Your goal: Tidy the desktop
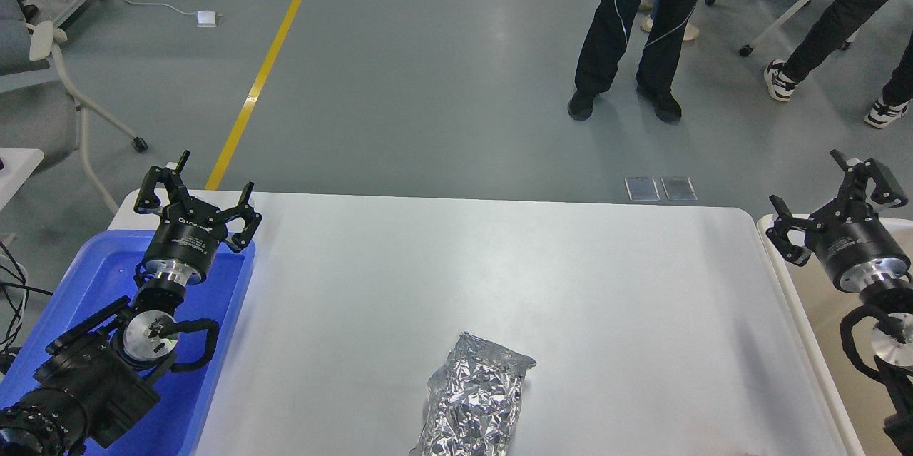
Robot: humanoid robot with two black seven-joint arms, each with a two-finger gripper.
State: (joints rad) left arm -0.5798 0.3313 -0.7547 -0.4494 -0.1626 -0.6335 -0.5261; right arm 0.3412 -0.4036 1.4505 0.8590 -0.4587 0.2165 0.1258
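crinkly foil bag (474,399) lying on the white desktop (499,263), left gripper (214,181) and right gripper (806,188) both spread wide, holding nothing

Left end effector (214,178) and right end effector (806,188) both raised, fingers spread, holding nothing.

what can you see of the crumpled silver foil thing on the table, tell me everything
The foil bag is a crinkled, shiny silver pouch, apparently metallised film or foil. It lies flat on the white desktop, near the front edge at centre, long axis running roughly front to back and leaning a little right at the far end. Its near end is cut off by the picture's edge. Neither gripper touches it.
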